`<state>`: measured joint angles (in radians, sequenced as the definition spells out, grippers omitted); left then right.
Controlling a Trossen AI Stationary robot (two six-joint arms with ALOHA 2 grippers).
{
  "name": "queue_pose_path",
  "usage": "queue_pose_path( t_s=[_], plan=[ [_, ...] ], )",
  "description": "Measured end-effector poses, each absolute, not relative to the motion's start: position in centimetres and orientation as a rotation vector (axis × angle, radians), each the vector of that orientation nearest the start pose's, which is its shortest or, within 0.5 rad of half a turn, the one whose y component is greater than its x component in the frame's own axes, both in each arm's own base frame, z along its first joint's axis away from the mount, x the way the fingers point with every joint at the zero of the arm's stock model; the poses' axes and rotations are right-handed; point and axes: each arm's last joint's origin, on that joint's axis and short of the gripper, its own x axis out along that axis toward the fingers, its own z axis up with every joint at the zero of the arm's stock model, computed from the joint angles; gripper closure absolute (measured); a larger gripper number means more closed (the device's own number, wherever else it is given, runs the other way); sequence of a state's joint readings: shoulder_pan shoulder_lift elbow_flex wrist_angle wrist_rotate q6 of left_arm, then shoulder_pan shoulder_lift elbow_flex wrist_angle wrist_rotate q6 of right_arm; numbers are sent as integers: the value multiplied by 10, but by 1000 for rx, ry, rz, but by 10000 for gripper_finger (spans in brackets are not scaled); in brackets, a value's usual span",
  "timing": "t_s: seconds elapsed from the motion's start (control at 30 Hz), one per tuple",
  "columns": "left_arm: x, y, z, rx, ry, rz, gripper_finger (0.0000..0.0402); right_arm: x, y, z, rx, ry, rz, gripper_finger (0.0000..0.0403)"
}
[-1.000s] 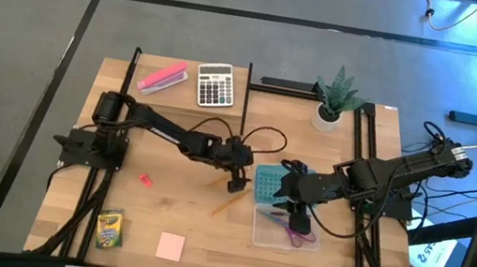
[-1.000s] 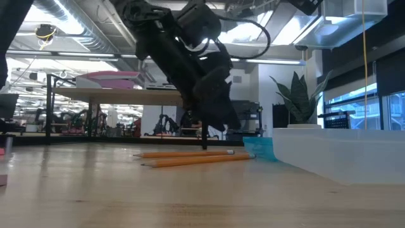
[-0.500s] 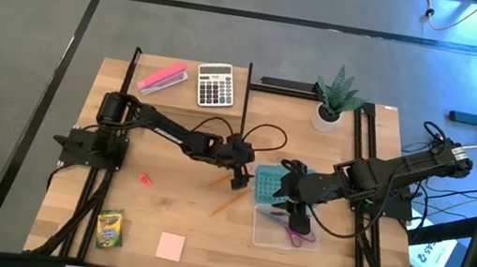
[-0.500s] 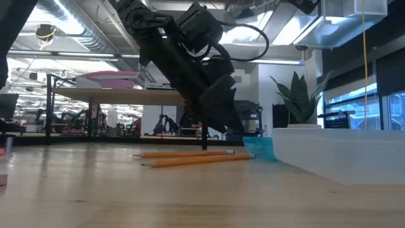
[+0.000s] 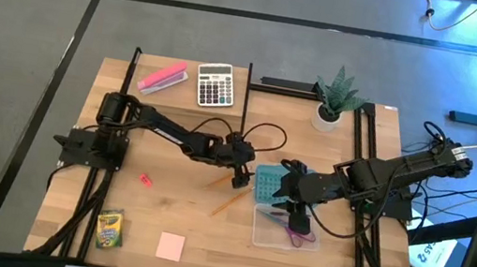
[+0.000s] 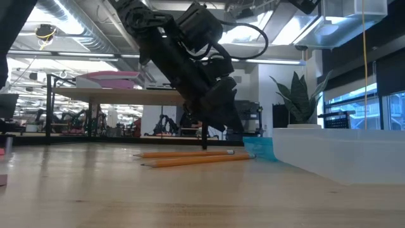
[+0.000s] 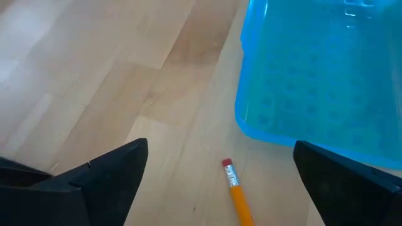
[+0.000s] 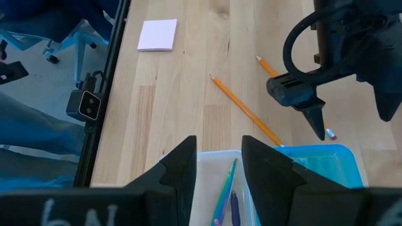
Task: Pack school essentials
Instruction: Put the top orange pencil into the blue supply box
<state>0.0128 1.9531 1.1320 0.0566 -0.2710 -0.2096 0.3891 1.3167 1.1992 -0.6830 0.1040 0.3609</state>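
A clear box (image 5: 284,230) is sitting on the right part of the wooden table (image 5: 187,225), with purple-handled scissors (image 5: 294,235) lying inside it. Its blue lid (image 5: 265,183) is lying flat just beside the box, on the side toward the plant.

Right gripper (image 5: 298,226) is hanging over the clear box, fingers partly apart; cannot tell whether they are pinching anything. Left gripper (image 5: 238,180) is hovering low beside the blue lid with fingers spread wide and nothing between them, right over the eraser end of a pencil (image 7: 236,192).

Two orange pencils are lying on the table: one (image 5: 215,181) under the left gripper, the other (image 5: 227,205) slanting nearby, toward the front edge. A crayon box (image 5: 110,228) and a pink notepad (image 5: 170,247) are resting near the front edge, well apart from the clear box. A small red piece (image 5: 145,179) is lying left of centre.

At the back, a calculator (image 5: 215,85), a pink block (image 5: 162,78) and a potted plant (image 5: 332,98) are standing. Grey floor (image 5: 38,18) is surrounding the table.
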Motion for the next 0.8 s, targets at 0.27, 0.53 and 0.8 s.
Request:
queue_pose_path(
  t_s=[0.27,0.53,0.8],
  plan=[
    [396,12,133,-102,788,339,8,252,100,321,145,812,126,274],
    [399,16,148,-145,923,337,8,253,100,321,146,808,127,274],
    [412,34,179,-115,969,343,8,253,100,321,145,808,127,274]
  ],
)
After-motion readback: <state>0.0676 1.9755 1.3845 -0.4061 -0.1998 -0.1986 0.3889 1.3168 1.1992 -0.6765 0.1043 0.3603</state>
